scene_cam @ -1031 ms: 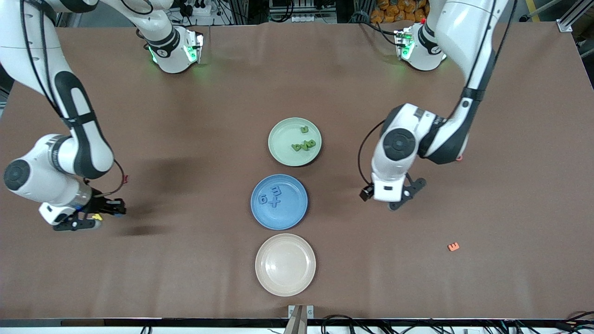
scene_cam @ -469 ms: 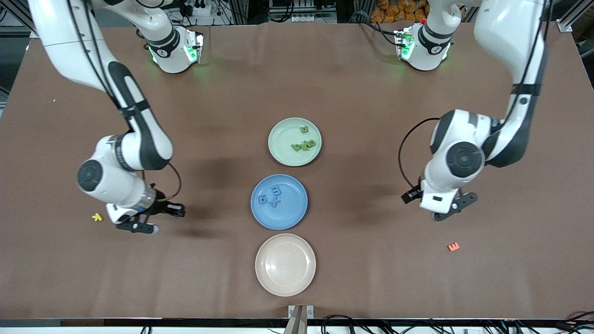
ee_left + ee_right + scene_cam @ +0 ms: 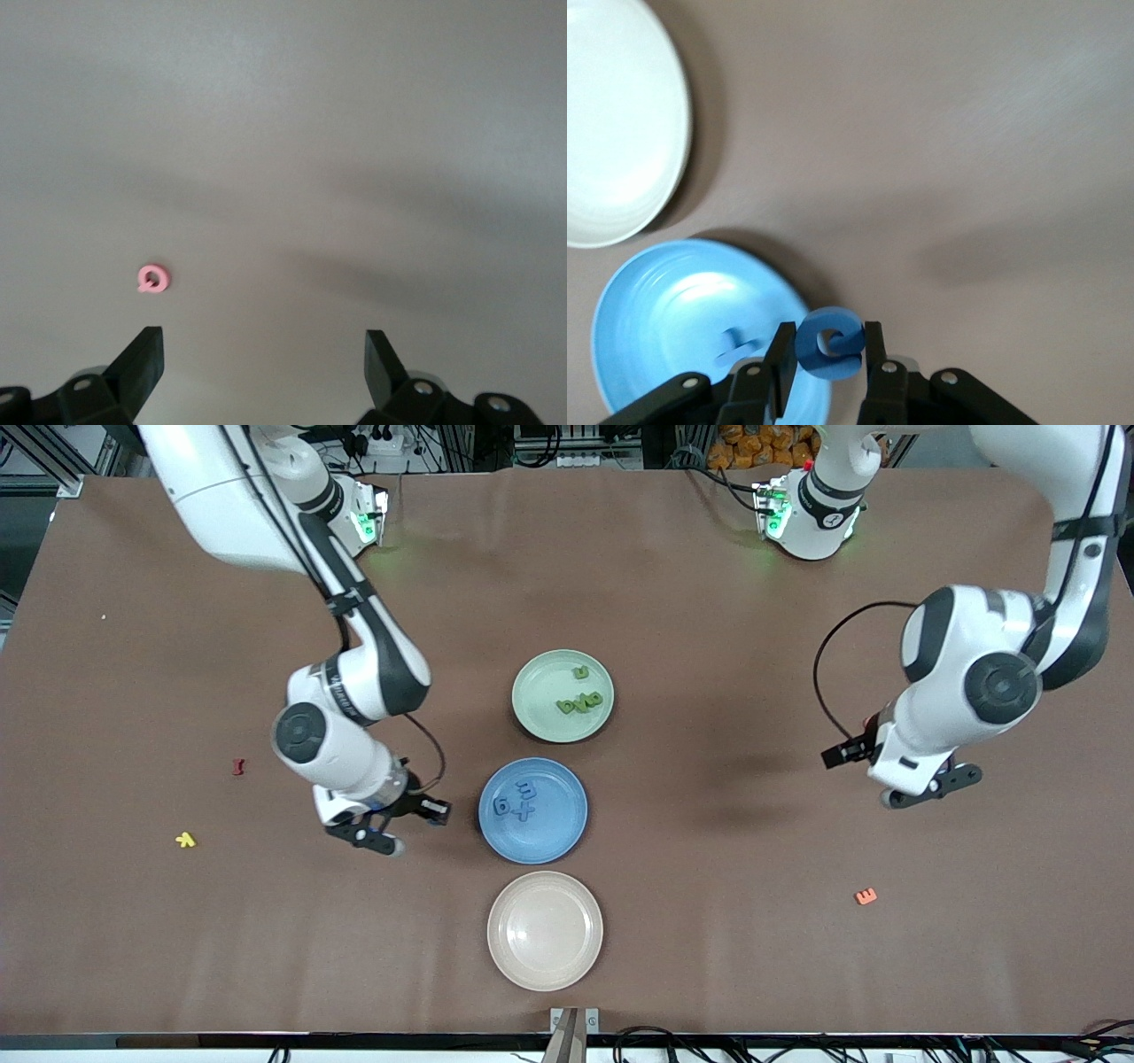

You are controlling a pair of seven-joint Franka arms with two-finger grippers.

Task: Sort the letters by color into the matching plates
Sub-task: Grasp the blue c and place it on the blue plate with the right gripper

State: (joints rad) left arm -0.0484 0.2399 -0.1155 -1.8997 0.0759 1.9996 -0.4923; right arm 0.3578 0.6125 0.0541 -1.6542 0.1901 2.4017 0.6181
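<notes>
My right gripper (image 3: 403, 828) is shut on a blue letter (image 3: 828, 343) and hangs just beside the blue plate (image 3: 554, 825), at the plate's edge toward the right arm's end of the table. That blue plate (image 3: 664, 305) holds blue letters (image 3: 518, 803). The pale green plate (image 3: 534, 691) carries green letters (image 3: 582, 701). The cream plate (image 3: 545, 932) holds nothing. My left gripper (image 3: 930, 788) is open over bare table toward the left arm's end, with a pink letter (image 3: 153, 279) lying near one fingertip (image 3: 146, 350).
An orange letter (image 3: 866, 896) lies nearer the front camera than the left gripper. A yellow letter (image 3: 185, 839) and a red letter (image 3: 237, 766) lie toward the right arm's end. The cream plate (image 3: 616, 133) also shows in the right wrist view.
The right arm has carried the blue letter from the right arm's end to the blue plate's edge, uncovering the yellow and red letters. The left arm has swung toward its own end of the table.
</notes>
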